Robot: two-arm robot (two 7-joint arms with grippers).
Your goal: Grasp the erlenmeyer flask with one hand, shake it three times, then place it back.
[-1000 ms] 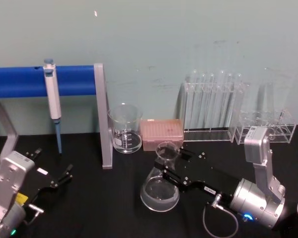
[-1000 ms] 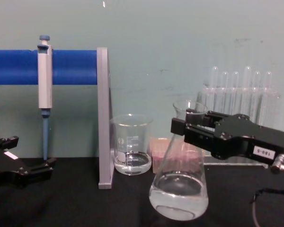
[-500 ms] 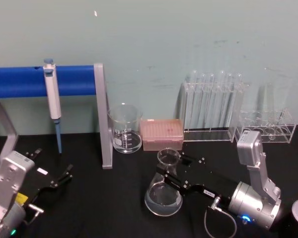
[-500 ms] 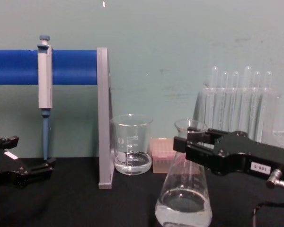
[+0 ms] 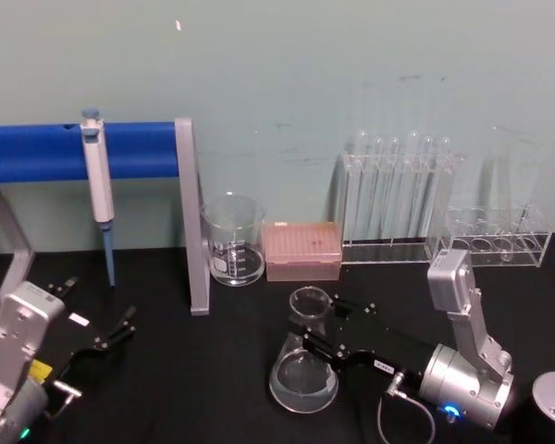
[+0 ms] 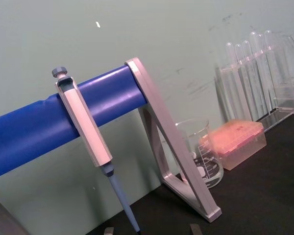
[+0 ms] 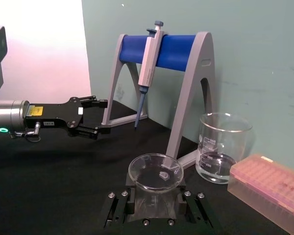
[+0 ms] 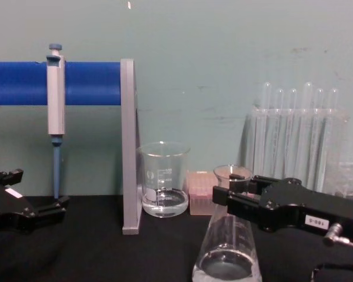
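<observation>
Right black boxy gripper clamps the neck of the clear glass conical flask, held upright, low over the black table. Glass: rigid, slippery, fragile; liquid weights the base. Left gripper idles, open.

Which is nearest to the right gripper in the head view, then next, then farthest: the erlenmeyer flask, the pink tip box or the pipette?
1. Erlenmeyer flask: its neck sits in the right gripper.
2. Pink tip box: just behind, by the wall.
3. Pipette: far left, hanging on the blue stand.
</observation>
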